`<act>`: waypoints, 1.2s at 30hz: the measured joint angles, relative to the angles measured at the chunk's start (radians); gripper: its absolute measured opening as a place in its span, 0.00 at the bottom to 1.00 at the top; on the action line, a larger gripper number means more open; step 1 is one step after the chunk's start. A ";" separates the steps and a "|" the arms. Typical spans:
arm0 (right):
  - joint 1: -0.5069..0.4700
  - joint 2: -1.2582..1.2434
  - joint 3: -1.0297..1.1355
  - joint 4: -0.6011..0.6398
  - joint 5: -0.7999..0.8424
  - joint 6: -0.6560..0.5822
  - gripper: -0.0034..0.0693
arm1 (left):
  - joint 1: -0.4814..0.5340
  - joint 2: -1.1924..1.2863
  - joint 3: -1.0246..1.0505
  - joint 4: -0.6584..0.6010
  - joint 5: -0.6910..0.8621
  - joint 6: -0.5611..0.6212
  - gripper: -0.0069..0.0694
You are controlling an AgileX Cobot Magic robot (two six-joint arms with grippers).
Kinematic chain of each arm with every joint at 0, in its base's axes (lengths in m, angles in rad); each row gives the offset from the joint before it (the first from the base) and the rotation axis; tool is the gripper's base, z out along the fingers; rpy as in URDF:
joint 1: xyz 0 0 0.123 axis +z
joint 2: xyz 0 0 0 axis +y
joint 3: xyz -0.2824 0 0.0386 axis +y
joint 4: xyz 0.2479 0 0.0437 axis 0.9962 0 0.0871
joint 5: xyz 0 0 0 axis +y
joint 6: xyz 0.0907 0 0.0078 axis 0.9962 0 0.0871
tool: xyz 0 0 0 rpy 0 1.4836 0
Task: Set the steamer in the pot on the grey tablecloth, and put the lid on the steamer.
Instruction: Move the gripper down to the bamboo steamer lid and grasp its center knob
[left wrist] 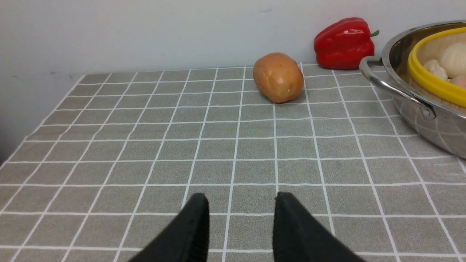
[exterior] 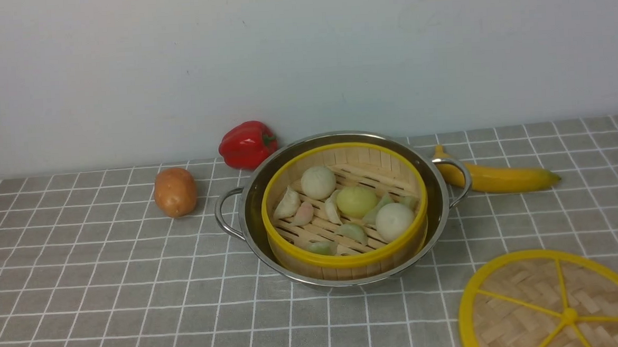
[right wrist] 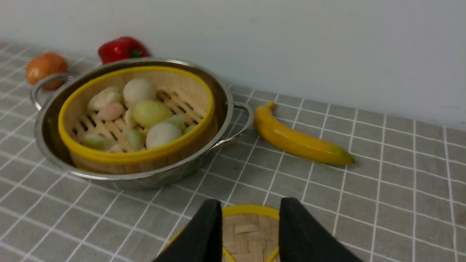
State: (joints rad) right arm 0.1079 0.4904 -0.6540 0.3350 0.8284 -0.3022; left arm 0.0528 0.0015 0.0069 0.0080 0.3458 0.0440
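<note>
The steamer (exterior: 347, 260), a bamboo basket with a yellow rim holding pale buns and green dumplings, sits inside the shiny steel pot (exterior: 251, 219) on the grey tablecloth (exterior: 109, 290). The lid (exterior: 554, 308), a flat woven disc with yellow spokes, lies on the cloth at the front right, partly cut off by the frame edge. Neither gripper shows in the front view. My left gripper (left wrist: 241, 196) hovers open over bare cloth, with the pot (left wrist: 437, 127) off to one side. My right gripper (right wrist: 250, 202) is open well above the lid (right wrist: 247, 227), short of the pot (right wrist: 153, 178).
A red bell pepper (exterior: 246, 144) and a brown potato (exterior: 175, 192) lie behind and left of the pot. A yellow banana (exterior: 499, 178) lies right of it, near one handle. A pale wall closes the back. The cloth's left edge (left wrist: 22, 138) drops off.
</note>
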 joint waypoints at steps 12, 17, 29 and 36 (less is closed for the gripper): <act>0.000 0.070 -0.055 0.045 0.155 -0.070 0.38 | 0.000 0.000 0.000 0.000 0.000 0.000 0.41; 0.025 0.070 -0.055 -0.008 0.334 -0.203 0.38 | 0.000 0.000 0.000 0.000 0.000 0.000 0.41; 0.084 0.087 -0.055 -0.074 0.302 -0.401 0.38 | 0.000 0.000 0.000 0.000 0.000 0.000 0.41; 0.254 0.290 -0.048 -0.178 0.273 -0.444 0.38 | 0.000 -0.002 0.000 0.000 0.000 0.000 0.41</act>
State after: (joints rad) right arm 0.3618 0.7800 -0.7019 0.1573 1.1015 -0.7458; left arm 0.0528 -0.0003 0.0069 0.0080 0.3458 0.0440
